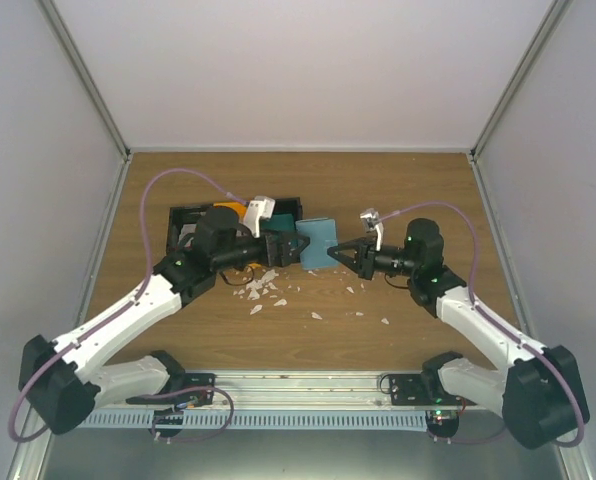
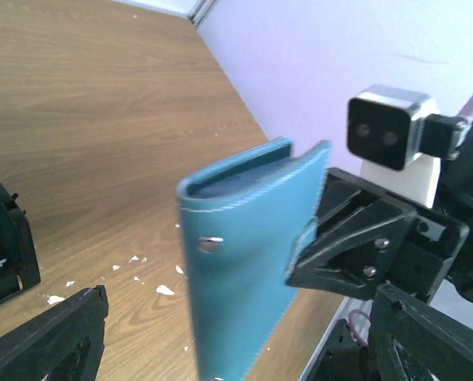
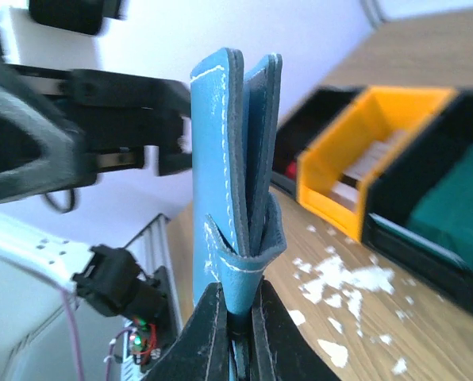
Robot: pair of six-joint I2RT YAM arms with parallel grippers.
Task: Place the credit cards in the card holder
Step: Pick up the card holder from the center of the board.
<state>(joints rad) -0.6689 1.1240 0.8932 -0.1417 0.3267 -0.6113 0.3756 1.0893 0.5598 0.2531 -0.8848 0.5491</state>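
Dusty-blue with white stitching: card holder [image 1: 318, 243] up off the table [image 1: 378, 190], standing on edge between the two arms. Clamped by one edge in the right pincer [image 1: 338, 252] — fingers shut tight on it, leaves slightly parted at the far end. Left pincer [image 1: 290, 247] spread wide, one finger to each side of the holder, touching neither face in the wrist view. Behind the left arm, black-and-orange row of bins [image 1: 183, 215] — nearer, white scraps [image 1: 263, 290] scattered over the wood.
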